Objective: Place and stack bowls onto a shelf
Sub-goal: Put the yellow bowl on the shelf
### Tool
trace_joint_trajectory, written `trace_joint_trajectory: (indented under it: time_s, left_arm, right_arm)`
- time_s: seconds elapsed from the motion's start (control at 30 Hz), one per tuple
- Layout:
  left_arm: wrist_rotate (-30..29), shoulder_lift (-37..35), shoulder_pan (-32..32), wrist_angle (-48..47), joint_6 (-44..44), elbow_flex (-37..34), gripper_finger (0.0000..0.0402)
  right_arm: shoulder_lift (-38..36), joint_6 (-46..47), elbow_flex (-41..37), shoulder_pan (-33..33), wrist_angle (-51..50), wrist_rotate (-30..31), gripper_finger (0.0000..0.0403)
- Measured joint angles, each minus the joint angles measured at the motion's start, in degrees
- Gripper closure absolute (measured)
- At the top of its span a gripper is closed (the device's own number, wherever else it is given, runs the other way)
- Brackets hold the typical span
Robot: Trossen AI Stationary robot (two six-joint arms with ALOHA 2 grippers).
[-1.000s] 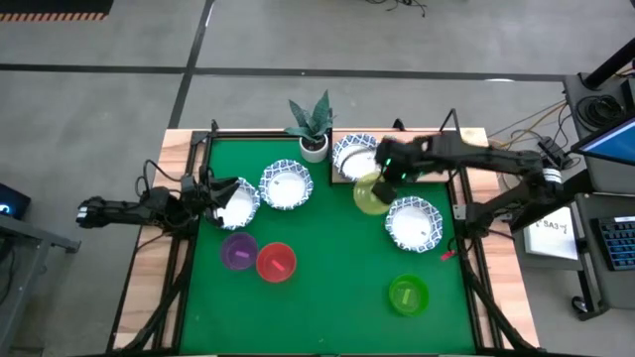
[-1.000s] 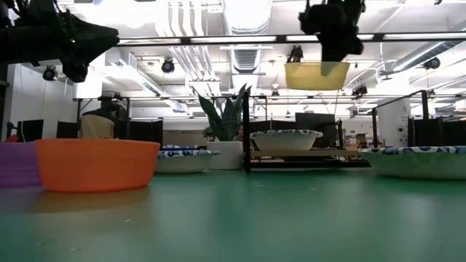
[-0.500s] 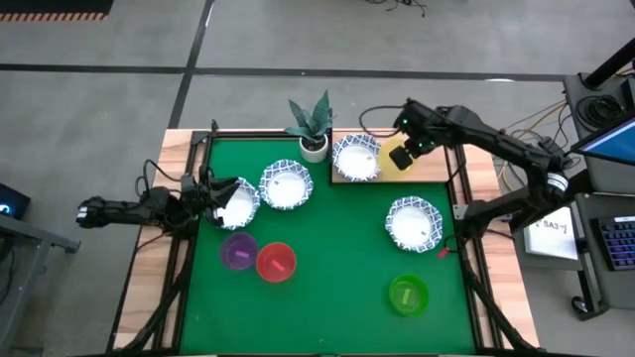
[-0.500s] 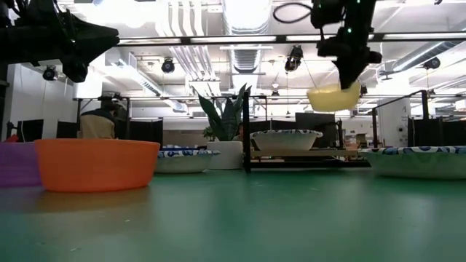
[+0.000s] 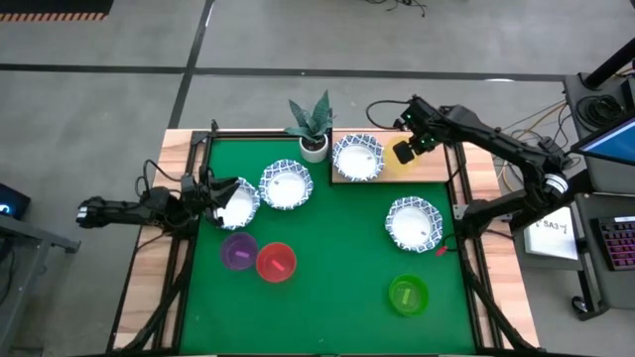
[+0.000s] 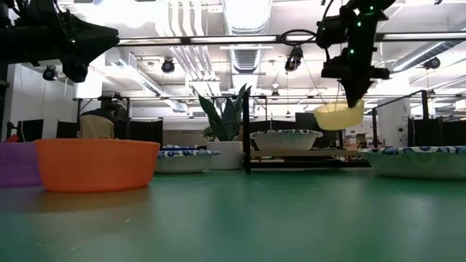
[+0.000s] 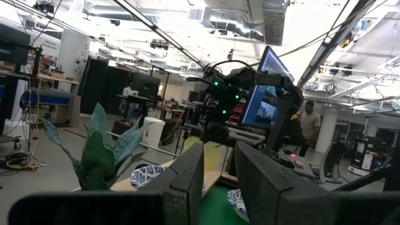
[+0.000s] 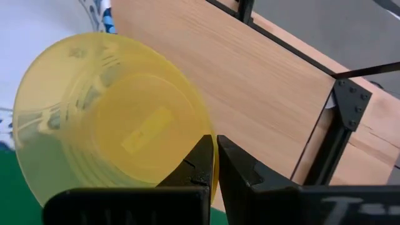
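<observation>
While the yellow bowl (image 5: pixel 387 162) hangs over the shelf (image 5: pixel 427 169) at upper right of centre in the high view, the right gripper (image 5: pixel 405 153) sits directly above it, largely covering it; only a pale yellow edge shows. On the shelf's left end stands one patterned bowl (image 5: pixel 357 157). Off the shelf on the green mat (image 5: pixel 327 268): patterned bowls at (image 5: pixel 286 185), (image 5: pixel 234 202) and (image 5: pixel 414 222); purple bowl (image 5: pixel 238 252), red bowl (image 5: pixel 276 262), green bowl (image 5: pixel 408 295). Plant pot (image 5: pixel 314 145) just left of the shelf. Left gripper (image 5: pixel 210 190) at left of frame beside a patterned bowl; its finger state cannot be told here.

Low view: yellow bowl (image 6: pixel 338 115) tilted, held clear above the shelf (image 6: pixel 306 152), right of the patterned bowl (image 6: pixel 285 140) resting there. Right gripper (image 6: pixel 354 94) pinches its upper rim.

Left wrist view: left gripper (image 7: pixel 217 181) fingers spread slightly, nothing between them.

Right wrist view: right gripper (image 8: pixel 215 156) fingers pressed together on the thin wall of the yellow bowl (image 8: pixel 106 119), bare shelf (image 8: pixel 250 87) wood beneath and beyond.

Risks, as judged: grip is on one rim edge only, so the bowl may swing or slip. Released while tilted and airborne, it could bounce, roll off the shelf edge, or knock the neighbouring patterned bowl. Lowering too near that bowl could catch its rim
</observation>
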Motion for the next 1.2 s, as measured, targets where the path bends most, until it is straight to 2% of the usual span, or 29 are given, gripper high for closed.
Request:
trace_joint_trajectory:
  time_s: [0.5,0.67,0.73,1.0,1.2]
  left_arm:
    - [0.0,0.0,0.0,0.0,0.0,0.0,0.0327]
    - [0.0,0.0,0.0,0.0,0.0,0.0,0.0327]
    - [0.0,0.0,0.0,0.0,0.0,0.0,0.0327]
    - [0.0,0.0,0.0,0.0,0.0,0.0,0.0327]
    - [0.0,0.0,0.0,0.0,0.0,0.0,0.0327]
  right_arm:
    - [0.0,0.0,-6.7,-1.2,5.6,0.6,0.0394]
    - [0.0,-0.5,-6.7,-1.7,5.6,9.5,0.0394]
    - [0.0,-0.6,-6.7,-2.6,6.1,11.1,0.0394]
    - [0.0,-2.9,-6.7,-7.8,7.9,6.6,0.0388]
    - [0.1,-3.0,-6.9,-8.3,8.6,5.4,0.0346]
